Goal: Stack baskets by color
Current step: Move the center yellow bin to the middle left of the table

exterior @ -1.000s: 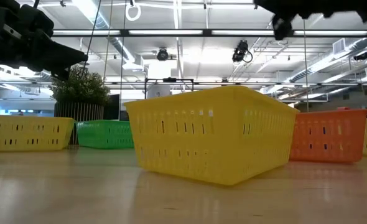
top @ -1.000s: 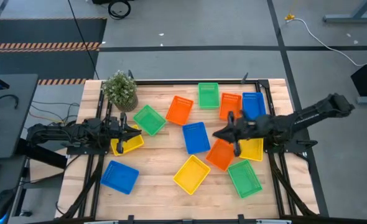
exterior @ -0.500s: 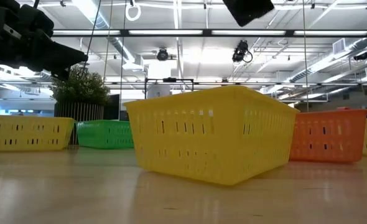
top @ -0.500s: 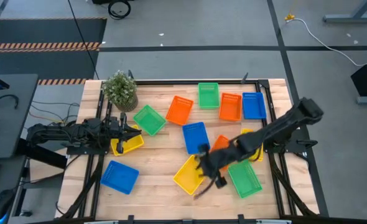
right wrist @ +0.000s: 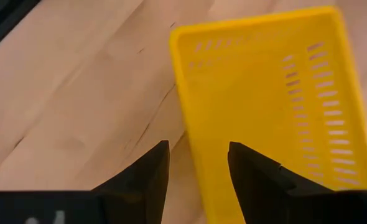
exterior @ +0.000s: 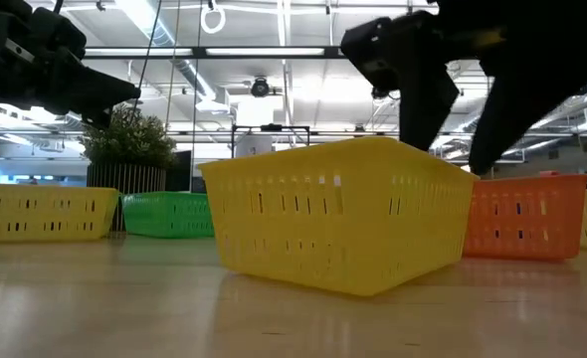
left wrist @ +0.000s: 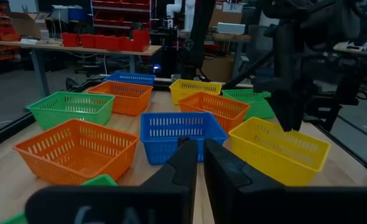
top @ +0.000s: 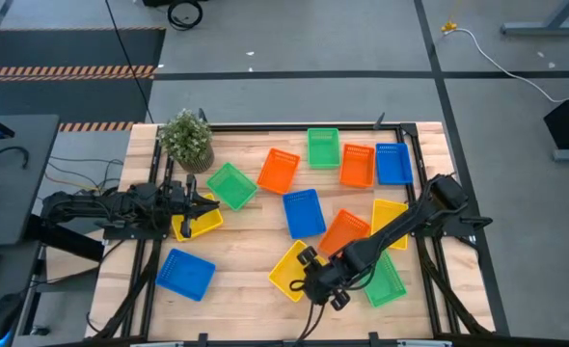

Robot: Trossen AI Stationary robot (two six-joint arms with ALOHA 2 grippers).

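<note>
Since last frame, right claw (top: pixel 315 280) dropped to front yellow basket (top: pixel 295 269), fingers apart.

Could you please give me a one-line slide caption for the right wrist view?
Right pincer, open, hovers over the rim of a yellow basket on the wooden table.

Right gripper (top: pixel 315 280) low over the table's front, fingers (right wrist: pixel 147 171) parted; left gripper (top: pixel 210 204) extended at left, fingers nearly together

Twelve mesh-sided baskets (top: pixel 303 212) in yellow, blue, green, orange lie scattered upright on the desk (top: pixel 246 253), unstacked.
</note>
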